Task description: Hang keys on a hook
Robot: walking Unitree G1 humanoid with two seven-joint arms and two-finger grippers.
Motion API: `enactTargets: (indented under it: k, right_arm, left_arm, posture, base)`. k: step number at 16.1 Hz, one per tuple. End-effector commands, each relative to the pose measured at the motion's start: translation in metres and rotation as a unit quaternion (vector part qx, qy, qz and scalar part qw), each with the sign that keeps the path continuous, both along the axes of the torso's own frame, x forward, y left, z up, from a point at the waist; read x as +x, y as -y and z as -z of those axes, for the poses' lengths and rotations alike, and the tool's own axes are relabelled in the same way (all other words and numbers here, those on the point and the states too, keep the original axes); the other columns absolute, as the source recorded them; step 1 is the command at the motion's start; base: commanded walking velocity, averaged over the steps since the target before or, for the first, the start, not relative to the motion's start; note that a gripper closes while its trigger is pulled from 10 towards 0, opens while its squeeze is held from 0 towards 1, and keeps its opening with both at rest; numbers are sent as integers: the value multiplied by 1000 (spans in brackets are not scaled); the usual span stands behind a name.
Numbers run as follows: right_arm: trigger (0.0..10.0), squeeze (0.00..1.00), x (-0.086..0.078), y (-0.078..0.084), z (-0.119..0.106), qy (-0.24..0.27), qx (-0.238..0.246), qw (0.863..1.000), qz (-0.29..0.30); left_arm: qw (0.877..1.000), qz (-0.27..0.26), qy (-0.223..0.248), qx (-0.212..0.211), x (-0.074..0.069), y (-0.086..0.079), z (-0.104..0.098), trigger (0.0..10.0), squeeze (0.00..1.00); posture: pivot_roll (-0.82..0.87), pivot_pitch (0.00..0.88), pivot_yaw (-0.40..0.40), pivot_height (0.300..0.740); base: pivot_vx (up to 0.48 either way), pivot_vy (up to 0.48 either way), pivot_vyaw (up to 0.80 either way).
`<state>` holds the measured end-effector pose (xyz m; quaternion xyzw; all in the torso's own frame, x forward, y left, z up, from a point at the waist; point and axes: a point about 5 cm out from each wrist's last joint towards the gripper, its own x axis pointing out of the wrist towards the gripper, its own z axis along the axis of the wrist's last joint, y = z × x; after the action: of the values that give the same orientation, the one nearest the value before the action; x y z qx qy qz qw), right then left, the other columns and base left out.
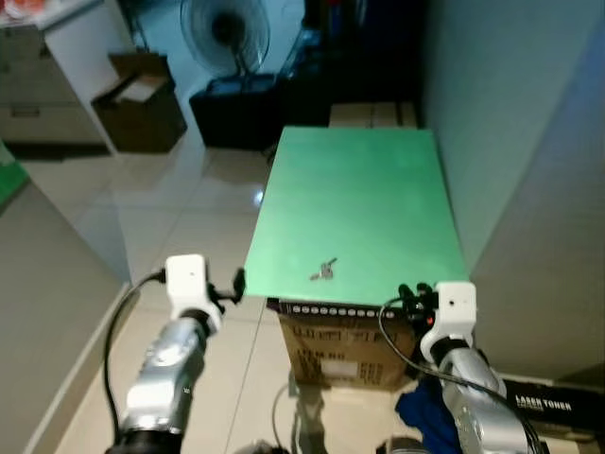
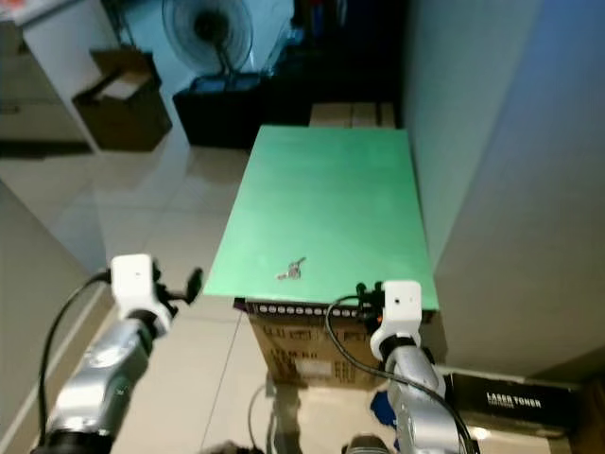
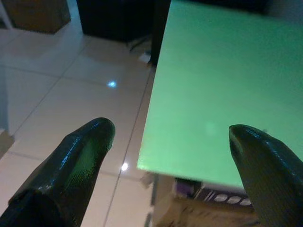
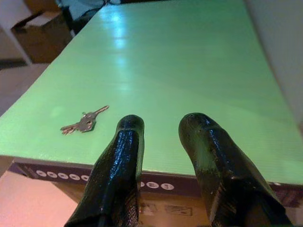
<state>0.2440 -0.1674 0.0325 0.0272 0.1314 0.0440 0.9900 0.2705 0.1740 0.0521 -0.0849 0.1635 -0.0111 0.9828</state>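
Far to my left, at the back of the room, an open cardboard box (image 1: 140, 112) sits on the pale tiled floor (image 1: 161, 222), and just right of it a standing fan (image 1: 225, 33) rises behind a dark low cabinet (image 1: 236, 112). Nearer to me, my left claw (image 1: 230, 288) hangs out over the floor just off the near left corner of the green counter (image 1: 378, 180), not touching it. Its two black fingers (image 3: 83, 156) are spread wide apart with nothing between them; through the gap I see the counter's left edge and the tiles below.

The counter is a flat green board lying on a cardboard carton (image 1: 345, 350) with a dotted strip along its top front edge. The keys (image 1: 324, 270) lie flat on the board near its front edge, a little left of the middle, a small silvery bunch with one key pointing away from me.

To the right of the keys, my right claw (image 1: 409, 295) is at the counter's front edge near the right corner. Its fingers (image 4: 118, 175) are released, a narrow gap between them, holding nothing, with the keys well off to their left side. On the floor at the far right lies a dark box marked LASER TONER (image 1: 558, 405), against the grey wall (image 1: 529, 142), and a blue cloth (image 1: 423, 416) is bunched beside the carton.
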Motion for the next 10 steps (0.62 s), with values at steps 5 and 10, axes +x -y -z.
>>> enactTargets:
  k: [5,10]
  right_arm:
    - [10000,0,4,-4,-7,5,-14,999,-33]
    - [10000,0,3,7,-5,-8,-38,998,-52]
  left_arm:
    - [999,-33,-24,-2,16,-34,17,10000,0]
    - [999,11,-34,8,7,-6,30,10000,0]
  posture:
    - [-237,0,97,740]
    - [-249,0,66,740]
  base:
    - [0,0,0]
    - [0,0,0]
